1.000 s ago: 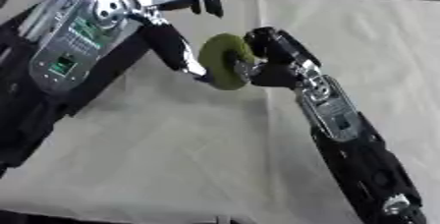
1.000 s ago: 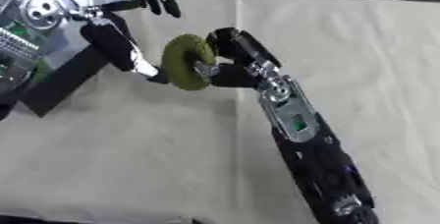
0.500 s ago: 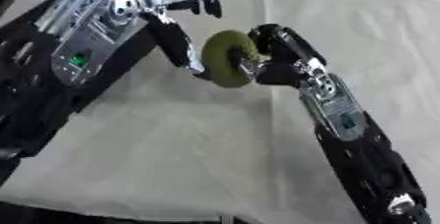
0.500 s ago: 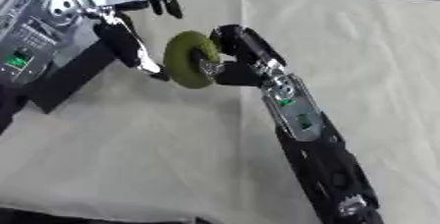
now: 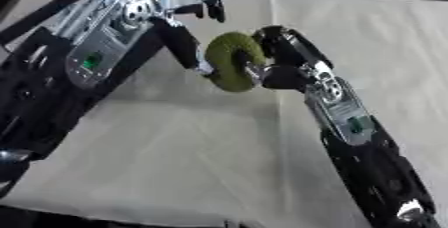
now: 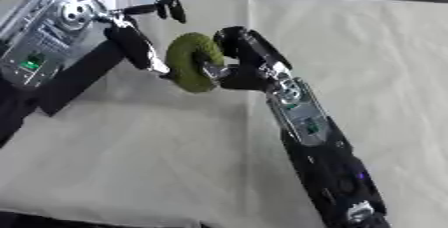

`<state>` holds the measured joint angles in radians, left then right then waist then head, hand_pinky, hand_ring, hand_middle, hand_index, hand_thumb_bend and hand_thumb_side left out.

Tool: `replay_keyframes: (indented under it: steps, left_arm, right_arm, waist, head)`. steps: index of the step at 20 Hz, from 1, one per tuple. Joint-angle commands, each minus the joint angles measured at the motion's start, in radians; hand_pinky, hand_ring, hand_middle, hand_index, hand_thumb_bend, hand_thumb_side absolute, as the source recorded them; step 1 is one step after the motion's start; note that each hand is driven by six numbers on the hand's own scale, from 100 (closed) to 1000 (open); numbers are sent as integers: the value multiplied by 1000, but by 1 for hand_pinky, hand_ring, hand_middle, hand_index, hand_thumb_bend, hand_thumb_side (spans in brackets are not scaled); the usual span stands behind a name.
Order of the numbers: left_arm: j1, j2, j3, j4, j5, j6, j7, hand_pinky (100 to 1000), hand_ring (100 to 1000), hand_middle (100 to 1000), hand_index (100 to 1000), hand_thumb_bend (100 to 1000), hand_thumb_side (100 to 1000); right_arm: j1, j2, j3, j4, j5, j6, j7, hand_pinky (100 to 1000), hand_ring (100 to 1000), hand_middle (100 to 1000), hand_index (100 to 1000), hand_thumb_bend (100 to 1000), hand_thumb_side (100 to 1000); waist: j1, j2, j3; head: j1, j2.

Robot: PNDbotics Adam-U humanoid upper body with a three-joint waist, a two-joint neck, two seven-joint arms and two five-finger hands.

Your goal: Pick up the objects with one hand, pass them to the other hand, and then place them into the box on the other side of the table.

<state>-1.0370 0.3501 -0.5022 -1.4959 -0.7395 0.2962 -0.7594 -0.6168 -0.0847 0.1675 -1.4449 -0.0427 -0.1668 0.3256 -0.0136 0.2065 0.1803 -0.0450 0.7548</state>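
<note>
Surface (image 5: pixel 175 162): cloth-covered; no box that I can make out. Right hand (image 5: pixel 278 58): curled round the olive ball (image 5: pixel 229 62), held above the surface. Left hand (image 5: pixel 179 32): fingers extended, one touching the ball. I judge pickup done, handover underway, placing left.

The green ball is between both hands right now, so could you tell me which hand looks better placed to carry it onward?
Probably the left. The right hand holds the green ball with curled fingers, presenting it, while the left hand has a finger against its far side and the others spread, ready to receive. No box is clearly visible.
</note>
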Motion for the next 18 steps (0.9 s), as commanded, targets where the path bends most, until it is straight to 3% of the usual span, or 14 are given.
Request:
replay_keyframes:
  steps: [1,12,18]
  left_arm:
    - [-22,5,11,-6,14,16,1,842,781,758,799,661,333]
    - [-19,1,10,-15,63,55,-18,837,772,747,756,616,350]
    - [-14,0,12,-28,113,87,-28,826,754,716,696,474,319]
  right_arm:
    - [-20,-5,0,-28,-20,1,4,629,478,309,406,193,100]
    - [-21,-8,0,-42,-50,9,16,626,478,310,405,198,100]
    - [-23,-8,-1,-48,-47,10,19,625,478,310,404,205,100]
  waist:
    - [2,-18,1]
    - [-2,-11,5]
    - [-6,-6,4]
  head:
    - [2,-5]
    - [-19,7]
    - [-19,12]
